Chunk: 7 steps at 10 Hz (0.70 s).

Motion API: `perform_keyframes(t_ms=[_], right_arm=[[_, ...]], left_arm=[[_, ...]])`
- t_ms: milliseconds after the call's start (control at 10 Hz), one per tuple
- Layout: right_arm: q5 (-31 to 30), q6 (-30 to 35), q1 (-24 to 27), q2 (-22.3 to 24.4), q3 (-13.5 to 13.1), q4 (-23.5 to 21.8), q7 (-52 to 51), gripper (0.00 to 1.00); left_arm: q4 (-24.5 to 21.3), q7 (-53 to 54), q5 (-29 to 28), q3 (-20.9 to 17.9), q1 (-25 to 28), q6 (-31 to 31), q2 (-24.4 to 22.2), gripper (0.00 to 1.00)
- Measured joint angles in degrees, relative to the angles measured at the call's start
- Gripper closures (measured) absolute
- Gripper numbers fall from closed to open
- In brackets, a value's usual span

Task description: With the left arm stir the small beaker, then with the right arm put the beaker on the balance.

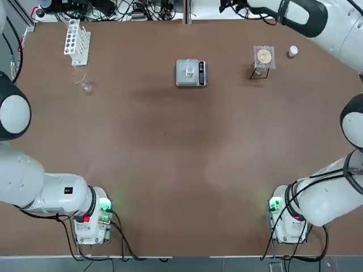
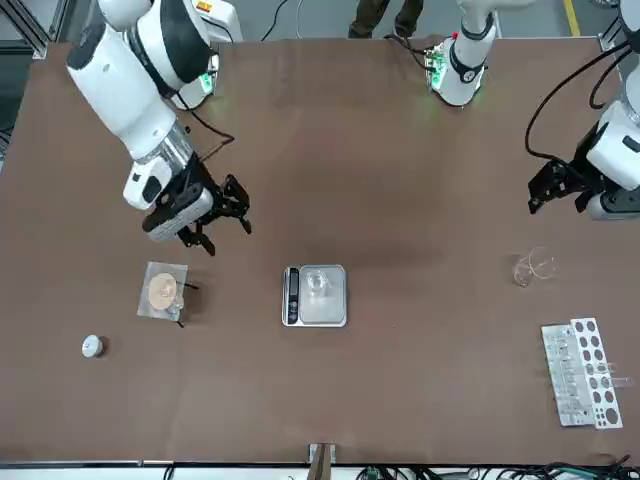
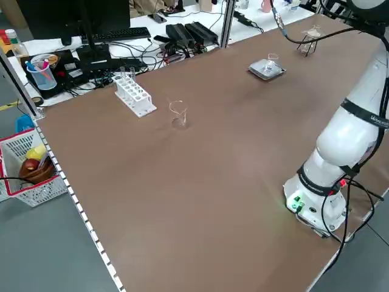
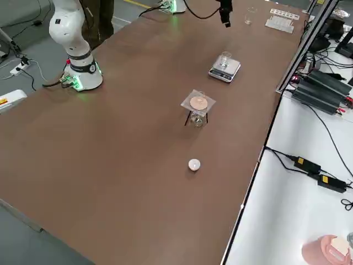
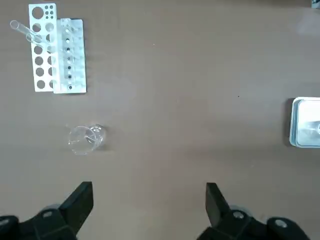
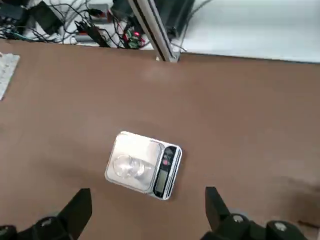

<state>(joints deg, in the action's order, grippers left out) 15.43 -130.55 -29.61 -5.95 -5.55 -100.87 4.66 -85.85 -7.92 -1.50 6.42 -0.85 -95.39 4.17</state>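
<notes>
Left gripper [image 5: 150,186]: wide, fingers spread, nothing between them; raised over the table's left side.
Right gripper [image 6: 149,200]: wide, fingers spread, nothing between them; raised over the table, to the right of the left gripper.
Small beaker [image 6: 129,166]: clear glass, sitting on the balance's pan, between the two grippers left to right; touched by neither. Contents: cannot tell.
Balance [image 6: 144,165]: flat on the table, to the right gripper's left and the left gripper's right; silver pan, dark button strip on its right-hand side as the robot faces.
Larger glass [image 5: 87,139]: clear, on the table, out ahead of the left gripper, well apart from the balance.
Tube rack [image 5: 57,50]: white, holed, farther out from the left gripper than the larger glass; clear tube [image 5: 27,32] sticking out of it.
Stand [image 2: 162,291]: dark legs, pale square sheet with a round tan disc on top, outward and to the right of the right gripper.
White cap [image 2: 93,346]: small, round, on the table, farther out and farther right of the right gripper than the stand.
Person [image 2: 385,15]: legs only in the front view, behind the table's robot side, between the arms.
</notes>
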Motion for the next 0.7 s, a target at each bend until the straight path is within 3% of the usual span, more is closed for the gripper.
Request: perform_keyframes(t_ms=[300,700], right_arm=[[-7.45,9.9,2.03,0.25,-0.22,3.64,9.65,0.0],[-9.34,23.96,7.24,1.21,-0.82,8.83,13.47,0.0]], left_arm=[[0.0,0.0,0.0,0.0,0.0,0.0,0.0,0.0],[0.01,0.0,0.0,-0.01,0.01,0.0,0.0,0.0]])
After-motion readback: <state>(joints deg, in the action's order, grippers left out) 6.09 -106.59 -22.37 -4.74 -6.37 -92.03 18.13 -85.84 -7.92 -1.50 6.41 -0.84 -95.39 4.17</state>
